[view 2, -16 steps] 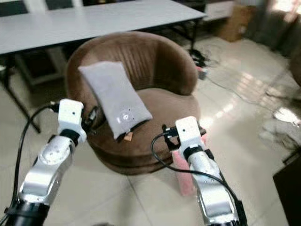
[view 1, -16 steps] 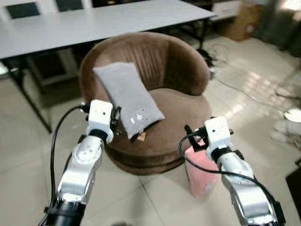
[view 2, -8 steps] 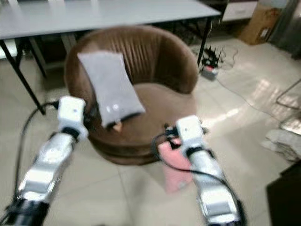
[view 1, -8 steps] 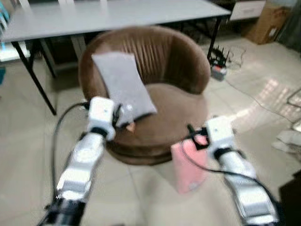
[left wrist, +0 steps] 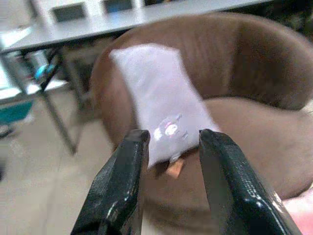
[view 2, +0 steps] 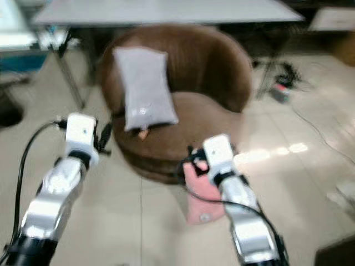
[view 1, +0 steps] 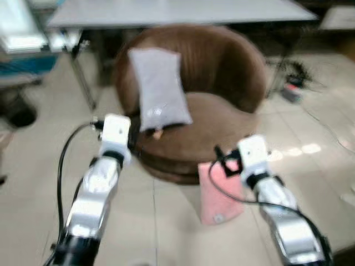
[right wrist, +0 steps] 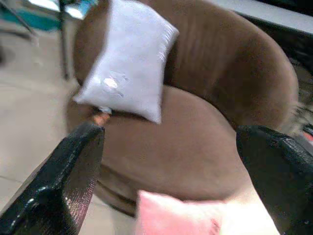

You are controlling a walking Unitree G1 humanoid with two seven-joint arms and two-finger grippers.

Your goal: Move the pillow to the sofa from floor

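so the whole view has swung since a second ago, head camera turning and blurring, while the sofa (view 1: 191, 105), grey pillow (view 1: 159, 88) and pink pillow (view 1: 220, 191) keep their places relative to each other: that's the robot shifting, not the things. grey pillow leans upright against the sofa's back on its left side, already off the floor. pink pillow stands on the floor (view 1: 33, 183) just in front of the sofa base, touching or nearly so, right below the right gripper (view 1: 228, 160). right fingers (right wrist: 73, 171) are spread wide with nothing between them, pink pillow showing under them in the wrist view. left gripper (left wrist: 168, 147) hangs by the sofa's left edge, fingers parted, empty. desk (view 1: 183, 11) behind. judging by this, the pink pillow remains to be moved and the right arm is lining up; no grasp yet.
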